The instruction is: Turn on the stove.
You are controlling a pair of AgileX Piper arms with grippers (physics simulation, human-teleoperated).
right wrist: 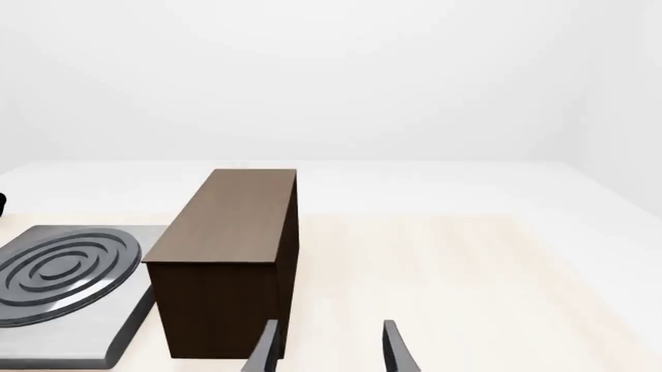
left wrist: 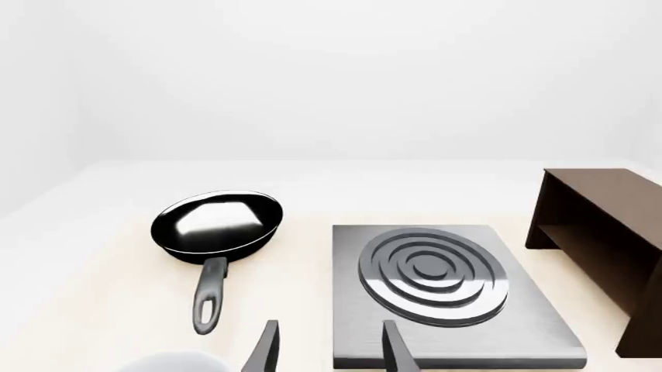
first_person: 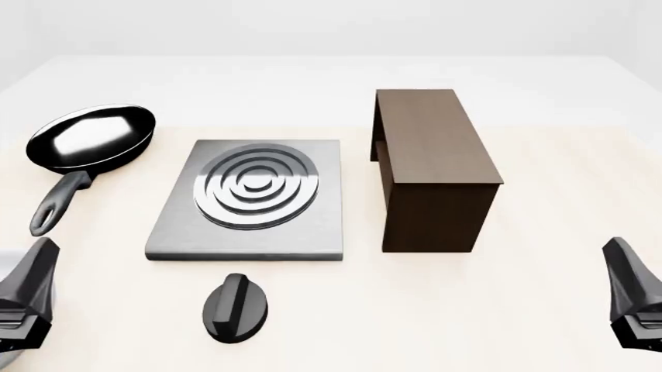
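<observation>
the small black round ridged knob (first_person: 237, 308) before the flat grey metal stove plate (first_person: 248, 200) is not yet reached; both claws, left (left wrist: 329, 349) and right (right wrist: 329, 347), are held apart, empty, and the left must be brought onto it.

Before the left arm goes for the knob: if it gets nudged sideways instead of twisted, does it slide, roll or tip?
Likely slides rather than rolls: the knob sits flat on the table as a low round disc. Tipping seems unlikely, since it looks wider than tall. It stands apart from the stove plate, so it may be loose. Its ridge probably gives the fingers a grip.
</observation>
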